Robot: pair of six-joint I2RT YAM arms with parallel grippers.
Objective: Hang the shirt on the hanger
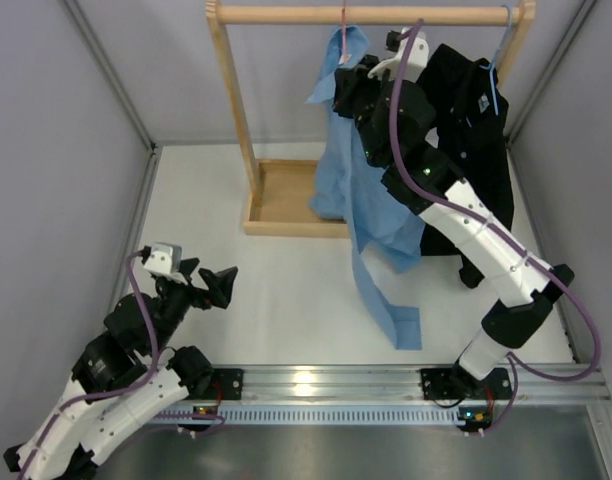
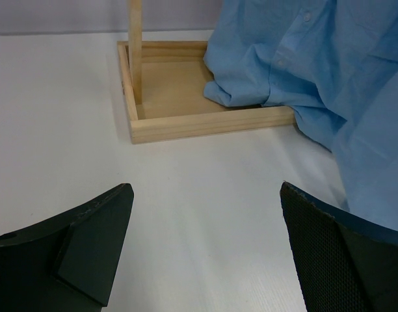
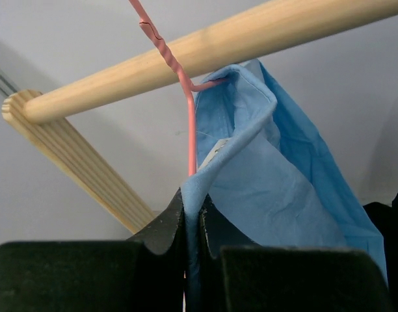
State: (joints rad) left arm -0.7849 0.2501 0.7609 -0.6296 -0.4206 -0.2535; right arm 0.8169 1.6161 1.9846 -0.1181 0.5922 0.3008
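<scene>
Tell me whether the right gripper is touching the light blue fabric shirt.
Touching. The right wrist view shows the right gripper shut on a fold of the light blue fabric shirt.

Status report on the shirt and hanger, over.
Right gripper shut on shirt collar at pink hanger. Left gripper open, empty. Black shirt hangs alongside.

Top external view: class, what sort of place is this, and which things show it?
Probably a robot lab cell: plain grey walls box in a white table, the left arm and right arm mount on a metal rail, and a small wooden rack carries the shirt and a black shirt.
</scene>
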